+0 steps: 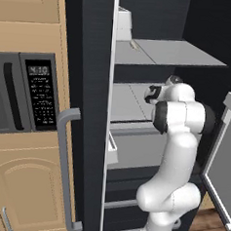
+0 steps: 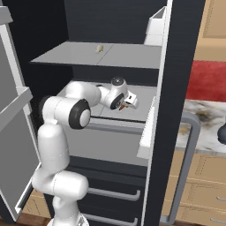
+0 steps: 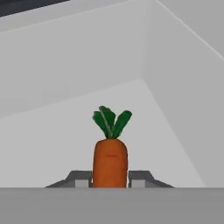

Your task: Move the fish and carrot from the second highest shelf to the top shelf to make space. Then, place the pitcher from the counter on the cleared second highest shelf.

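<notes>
End effector (image 3: 110,180) clamps smooth tapered orange carrot (image 3: 110,164); leafy green top.

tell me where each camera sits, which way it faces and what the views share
Left base view: behind the arm's left, facing the open fridge; white arm rises lower right.
Right base view: behind its right, same fridge; arm lower left, gripper at the second highest shelf.
Hand view: on the hand, looking along the fingers flanking the carrot.
Both base views share the top shelf with the fish on it.
</notes>
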{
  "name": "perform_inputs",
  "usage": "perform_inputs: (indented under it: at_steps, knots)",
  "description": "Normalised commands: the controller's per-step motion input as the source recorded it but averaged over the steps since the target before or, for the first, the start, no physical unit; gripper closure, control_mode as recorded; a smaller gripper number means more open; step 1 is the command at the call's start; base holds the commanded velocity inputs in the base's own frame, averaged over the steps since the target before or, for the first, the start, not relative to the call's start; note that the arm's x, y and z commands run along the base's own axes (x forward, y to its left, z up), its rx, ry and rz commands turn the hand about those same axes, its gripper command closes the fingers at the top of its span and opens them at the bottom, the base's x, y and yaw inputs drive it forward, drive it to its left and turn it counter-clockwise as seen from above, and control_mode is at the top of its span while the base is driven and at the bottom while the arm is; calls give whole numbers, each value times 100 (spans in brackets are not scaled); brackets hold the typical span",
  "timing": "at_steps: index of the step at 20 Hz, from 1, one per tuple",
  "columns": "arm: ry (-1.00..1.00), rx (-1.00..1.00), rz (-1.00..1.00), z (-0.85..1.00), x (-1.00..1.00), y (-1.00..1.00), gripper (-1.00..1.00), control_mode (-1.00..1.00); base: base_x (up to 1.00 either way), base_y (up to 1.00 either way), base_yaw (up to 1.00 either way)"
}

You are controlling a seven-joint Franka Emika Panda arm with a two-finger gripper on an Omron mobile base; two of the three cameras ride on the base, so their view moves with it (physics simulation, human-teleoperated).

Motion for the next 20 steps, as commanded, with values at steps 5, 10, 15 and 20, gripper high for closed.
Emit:
perform_inputs:
  at_steps: [5,10,15,20]
  knots:
    - [1,0,1,-4,-30,1,100,-100,0,0,0]
    - [1,-5,17,0,-100,26,100,-100,0,0,0]
    - [-10,-15,24,39,-100,54,100,-100,0,0,0]
    - [-22,-12,23,93,-100,37,100,-100,0,0,0]
